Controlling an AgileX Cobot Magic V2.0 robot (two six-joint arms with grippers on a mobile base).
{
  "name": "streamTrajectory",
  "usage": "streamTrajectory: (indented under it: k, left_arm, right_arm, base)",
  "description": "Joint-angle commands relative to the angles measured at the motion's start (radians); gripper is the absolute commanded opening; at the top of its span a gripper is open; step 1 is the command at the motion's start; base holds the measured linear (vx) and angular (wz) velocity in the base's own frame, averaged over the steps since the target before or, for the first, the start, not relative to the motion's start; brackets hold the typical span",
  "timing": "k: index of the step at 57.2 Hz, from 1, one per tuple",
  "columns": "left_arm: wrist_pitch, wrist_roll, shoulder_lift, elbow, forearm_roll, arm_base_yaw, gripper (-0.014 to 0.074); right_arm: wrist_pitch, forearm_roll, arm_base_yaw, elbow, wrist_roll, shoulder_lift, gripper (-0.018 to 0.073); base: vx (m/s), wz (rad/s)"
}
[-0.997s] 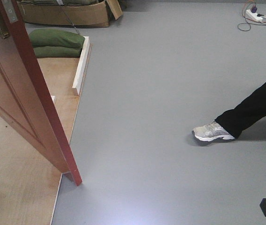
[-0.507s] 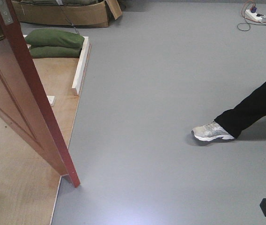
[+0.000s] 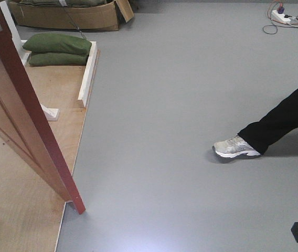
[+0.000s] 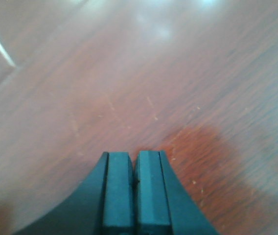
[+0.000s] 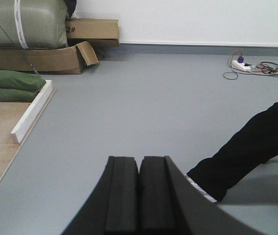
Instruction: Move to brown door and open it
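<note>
Your large reddish-brown wooden door (image 3: pixel 18 121) stands at the left of the front view. Its narrow red edge slants from the top left corner down to a bottom corner at the seam between the pale plywood platform (image 3: pixel 12 210) and the grey floor (image 3: pixel 165 105). The leaf runs back and to the left from that corner, so it looks already swung partly open.

The left arm is the nearer one. In its wrist view the door's glossy panel (image 4: pixel 129 73) fills the frame straight ahead of the left jaws, which are pressed together with nothing between them. You cannot tell from here whether the tips touch the wood or sit just short of it. Any further push likely has to go square into that face.

The right jaws are also pressed together and empty. They point away over open floor, towards a dark-trousered leg in a pale trainer (image 5: pixel 246 152) on the right.

Only the front view shows you the door's angle and bottom corner. Only the left wrist view shows how close the panel is. The right wrist view does not show the door at all, though it does show the stacked green sandbags (image 5: pixel 11 85) and the white wooden beam (image 5: pixel 31 112) at the far left.
</note>
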Motion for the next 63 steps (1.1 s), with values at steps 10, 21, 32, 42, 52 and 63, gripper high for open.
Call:
streamTrajectory:
  k: [10, 21, 32, 42, 52, 63]
  left_arm:
    - [0.002, 0.004, -0.043, -0.033, -0.045, -0.007, -0.0003]
    - [0.002, 0.004, -0.043, -0.033, -0.045, -0.007, -0.0003]
    - [0.002, 0.004, -0.043, -0.033, -0.045, -0.007, -0.0003]
    - [0.002, 0.004, -0.043, -0.033, -0.045, -0.007, -0.0003]
    - [0.002, 0.004, -0.043, -0.033, -0.045, -0.007, -0.0003]
    - [0.002, 0.004, -0.043, -0.033, -0.045, -0.007, -0.0003]
  right_arm:
    - [-0.078, -0.007, -0.001, 0.004, -0.006, -0.014, 0.0]
    - [-0.078, -0.007, -0.001, 0.004, -0.006, -0.014, 0.0]
    - [-0.078, -0.007, -0.001, 0.004, -0.006, -0.014, 0.0]
    - [-0.078, -0.007, -0.001, 0.004, -0.006, -0.014, 0.0]
    - [-0.078, -0.007, -0.001, 0.004, -0.006, -0.014, 0.0]
    - [-0.078, -0.007, -0.001, 0.004, -0.006, -0.014, 0.0]
  base:
    - [0.03, -0.04]
    - [0.05, -0.06]
    - [0.06, -0.06]
    - [0.05, -0.08]
    - [0.07, -0.07]
    - [0.08, -0.07]
